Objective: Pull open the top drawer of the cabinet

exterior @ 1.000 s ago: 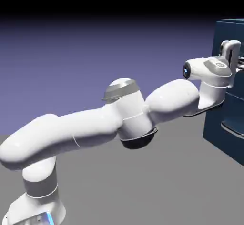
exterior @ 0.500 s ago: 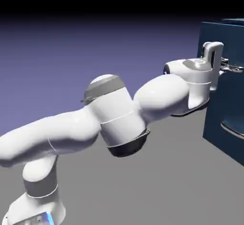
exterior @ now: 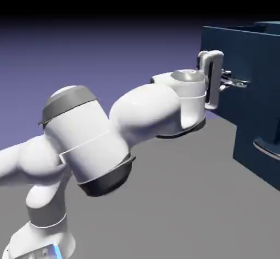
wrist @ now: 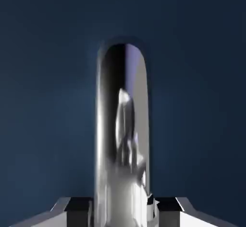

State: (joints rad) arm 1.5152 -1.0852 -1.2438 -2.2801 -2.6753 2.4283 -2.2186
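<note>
From my station, the largest thing I have is the cabinet [exterior: 260,162], dark blue and boxy, standing beyond the jaws in the exterior view. Its top drawer [exterior: 229,50] juts out of the body toward my gripper [exterior: 229,81], the front directly ahead of the fingertips, and I can see over its upper edge into the open top. The lower drawer, below the jaws, sits closed with its own handle [exterior: 268,149]. Smallest is the top drawer's shiny bar [wrist: 122,125]; in the hand view it runs down between my two fingertips, and the jaws are pinching it from both sides. I judge the pull well along: the drawer is clearly open. Whether it is at full travel I can't tell, so what may be left is a little more straight pull, then letting go.
</note>
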